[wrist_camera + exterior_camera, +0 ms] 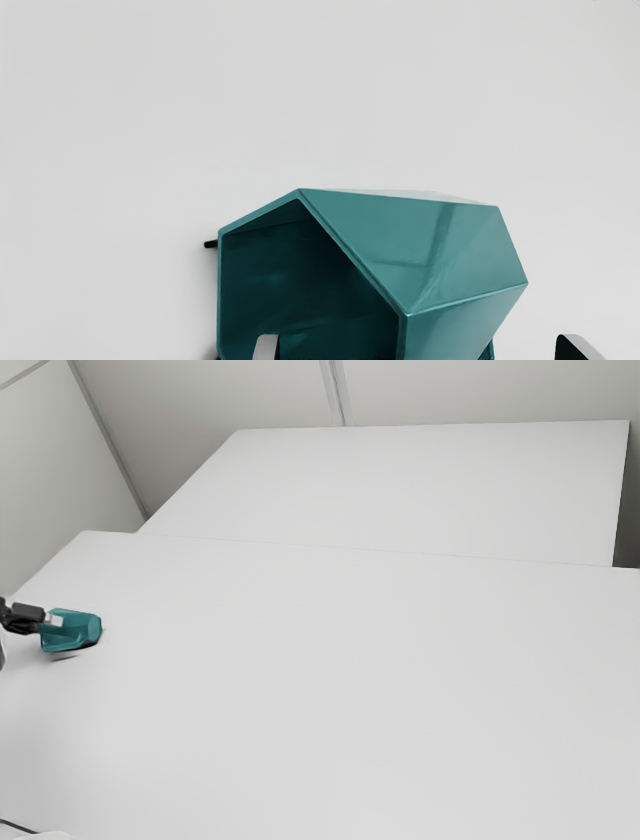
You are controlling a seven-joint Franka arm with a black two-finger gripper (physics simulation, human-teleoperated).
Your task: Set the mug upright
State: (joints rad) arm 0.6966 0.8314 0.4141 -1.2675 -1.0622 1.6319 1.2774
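Note:
At the exterior view's left edge, the gripper (52, 620) is over the near end of the teal mug (80, 628). The faceted mug (450, 250) lies tipped on its side in the wrist view, its dark hollow mouth facing one way and its closed end the other. Wide apart, the two fingertips of the gripper (420, 348) stand open: one overlaps the mouth, the other is out past the mug's outer wall. Whether either finger touches the mug cannot be told. The mug's lower part is cut off in the wrist view.
The mug lies on a large white table (330, 680), near its edge at the exterior view's left. Another white surface (400, 490) adjoins it farther back, with pale walls behind. A thin dark cable-like line (18, 826) shows at the exterior view's lower left corner.

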